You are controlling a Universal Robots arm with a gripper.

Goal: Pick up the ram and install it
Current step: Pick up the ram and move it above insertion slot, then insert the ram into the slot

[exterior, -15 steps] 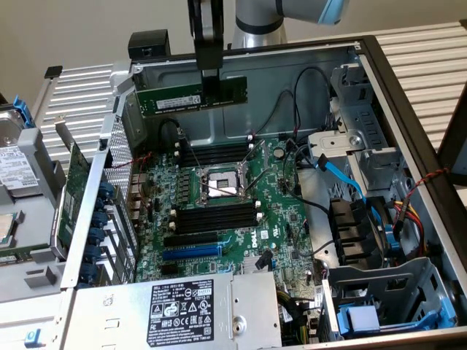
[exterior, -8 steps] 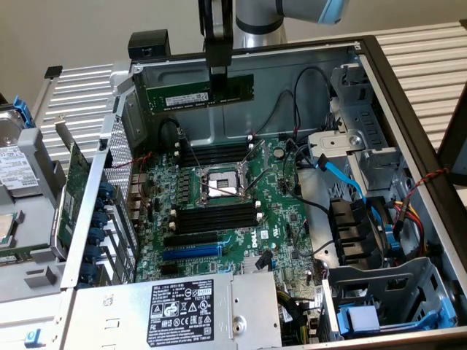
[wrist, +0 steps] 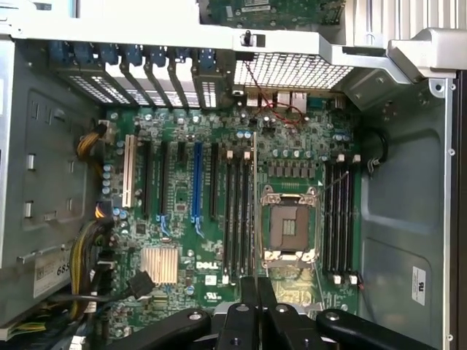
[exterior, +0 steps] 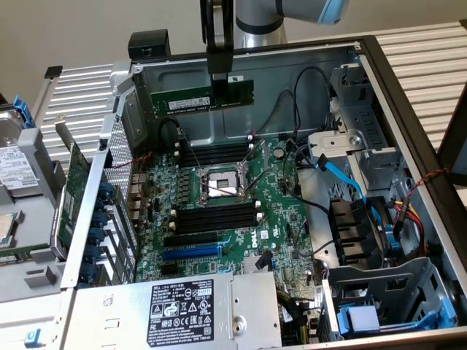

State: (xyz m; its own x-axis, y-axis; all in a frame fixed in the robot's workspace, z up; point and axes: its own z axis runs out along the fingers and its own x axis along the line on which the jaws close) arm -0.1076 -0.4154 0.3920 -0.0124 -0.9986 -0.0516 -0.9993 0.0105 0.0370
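Over the far end of the open computer case [exterior: 292,73], the jaws are closed on the ram [exterior: 182,100]. They pinch its upper edge near the middle, so the stick hangs level with its contact edge down, well clear of the motherboard [exterior: 284,219].

In the wrist view the ram [wrist: 254,197] shows as a thin edge-on line. It runs parallel to the 2 banks of memory slots, one [wrist: 237,219] just beside that line and the other [wrist: 339,215] across the CPU socket [wrist: 290,222]. From the exterior view those banks [exterior: 219,216] [exterior: 215,154] sit on either side of the open socket [exterior: 221,182].

To my eye the worry is sideways alignment. The line of the stick seems to fall between the nearer bank and the socket frame rather than squarely over a slot. A descent from there could land the edge on the slot wall or the socket's metal latch.

The grip is narrow and central, so if 1 end met resistance first the stick could pivot in the jaws and seat crooked. I cannot tell whether the white end clips are swung open; closed clips would block it.

A black cable loop [exterior: 169,130] [wrist: 378,146] lies near the far bank and could snag.
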